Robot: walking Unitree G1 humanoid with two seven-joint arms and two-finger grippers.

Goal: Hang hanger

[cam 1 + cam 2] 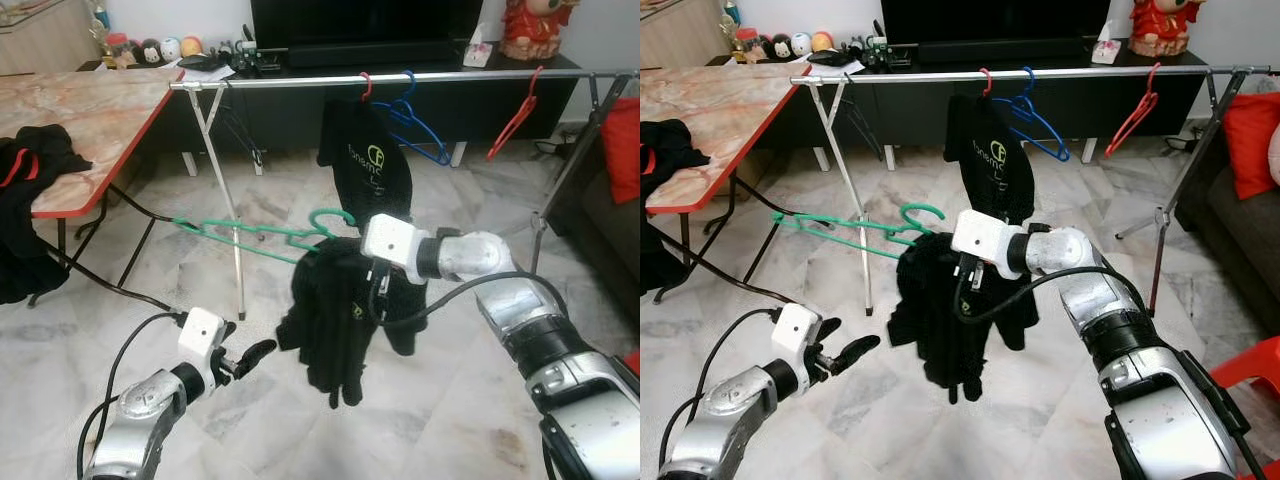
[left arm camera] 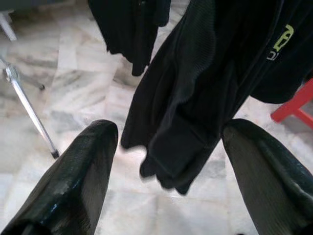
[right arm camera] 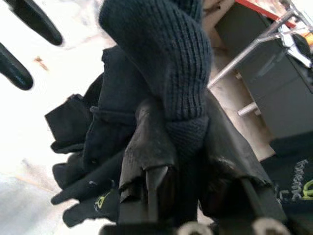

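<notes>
Nearest my head cameras, the left gripper [image 1: 262, 350] hangs low with fingers spread, just beside the black garment [image 1: 335, 320] on the green hanger [image 1: 262, 236], below the rail [image 1: 400, 82]. My left wrist view shows both fingers [image 2: 78, 176] apart, holding nothing. My right wrist view shows the right gripper [image 3: 188, 147] pinching knit black cloth.

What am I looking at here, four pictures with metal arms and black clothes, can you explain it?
This is a humanoid robot in a living room. Two pictures come from cameras in its head, looking down; two come from cameras on its wrists. The right end effector is closed on a black garment draped on a green hanger. The left end effector is open, low beside the cloth, holding nothing. Ahead stands a metal clothes rail carrying another black garment and blue and red hangers.
</notes>
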